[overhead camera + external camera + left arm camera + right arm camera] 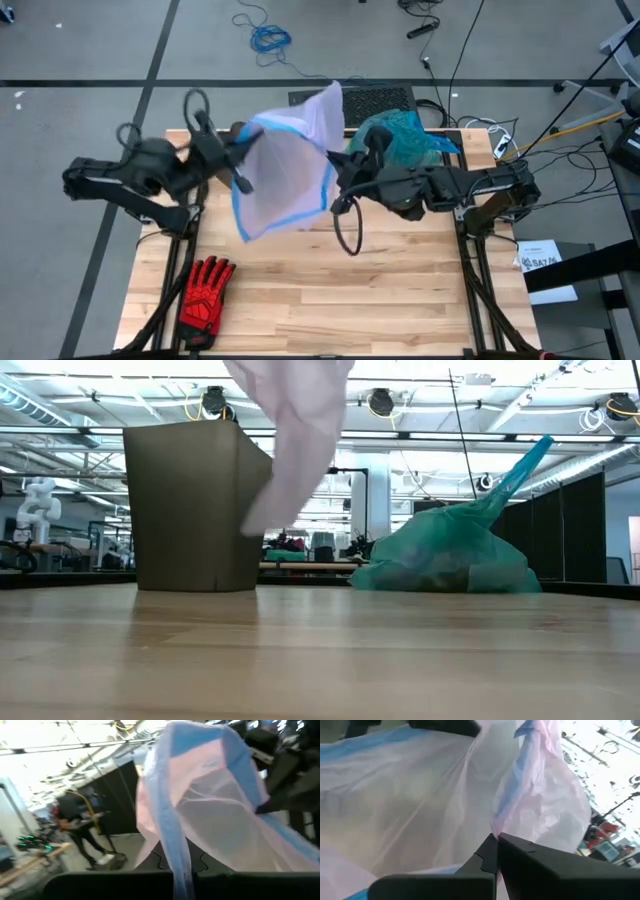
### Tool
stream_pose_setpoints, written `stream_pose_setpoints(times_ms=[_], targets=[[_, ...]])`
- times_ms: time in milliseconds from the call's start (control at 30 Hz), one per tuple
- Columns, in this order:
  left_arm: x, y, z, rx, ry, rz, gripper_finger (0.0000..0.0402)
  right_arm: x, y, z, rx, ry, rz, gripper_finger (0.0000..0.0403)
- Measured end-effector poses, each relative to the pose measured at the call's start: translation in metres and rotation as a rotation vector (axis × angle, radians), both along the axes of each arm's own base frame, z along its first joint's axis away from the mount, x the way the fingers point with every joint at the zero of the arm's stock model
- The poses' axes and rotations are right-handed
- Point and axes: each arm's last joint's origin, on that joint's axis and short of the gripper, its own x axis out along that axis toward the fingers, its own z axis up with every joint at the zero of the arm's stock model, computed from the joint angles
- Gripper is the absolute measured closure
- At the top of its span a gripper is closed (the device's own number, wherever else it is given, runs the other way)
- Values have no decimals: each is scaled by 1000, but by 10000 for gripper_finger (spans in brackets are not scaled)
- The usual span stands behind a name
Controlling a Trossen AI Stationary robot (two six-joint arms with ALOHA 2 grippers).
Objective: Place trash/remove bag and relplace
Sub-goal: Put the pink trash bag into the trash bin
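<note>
High view: two arms over a wooden worktop (330, 290), w/ two bags and one glove in sight. The left gripper (243, 180) has its jaws fully closed on the blue-rimmed edge of one pale lilac bag (290, 165), held up in the air between the arms. The right gripper (335, 165) has its jaws fully closed on the opposite edge of that same bag. One teal-green bag (405, 140), tied and bulging, sits on the far side of the worktop, just beside the right arm. One red-and-black glove (205, 290) lies near the front-left corner, well apart from both arms. Cables trail over the floor beyond.

Low view: one tan bin (190, 510) stands upright at left; the lilac bag (295, 440) hangs down in front of its right side, partly blocking it. The teal-green bag (445, 565) rests on the worktop at right, its knotted tail pointing up. Trash inside can't be made out.

Left wrist view: lilac bag (210, 800) w/ blue rim takes up the centre and right; a person (82, 830) stands in the room behind.

Right wrist view: closed fingers (492, 852) pinch the lilac film (420, 795).
</note>
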Motion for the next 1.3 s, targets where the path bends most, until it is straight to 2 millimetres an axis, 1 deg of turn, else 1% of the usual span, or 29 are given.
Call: stream_pose_setpoints(times_ms=[200, 333, 433, 633, 867, 1067, 1233, 1300], targets=[[-11, 13, 38, 80, 33, 93, 401, 4, -15, 16, -96, -61, -22, 403], [-20, 20, 57, 108, 53, 190, 401, 5, -29, 25, -134, -114, -57, 403], [-29, 21, 68, 110, 64, 225, 401, 6, -38, 30, -154, -152, -39, 403], [-46, 22, 87, 123, 52, 256, 401, 8, -52, 37, -161, -240, 21, 403], [-70, 24, 110, 120, -2, 263, 401, 5, -56, 51, -181, -388, 91, 403], [-76, 24, 121, 145, -14, 272, 401, 5, -60, 57, -195, -483, 164, 403], [-73, 22, 129, 150, -26, 258, 401, 9, -65, 59, -205, -561, 163, 403], [-71, 21, 131, 170, -11, 260, 401, 11, -66, 58, -205, -573, 191, 403]])
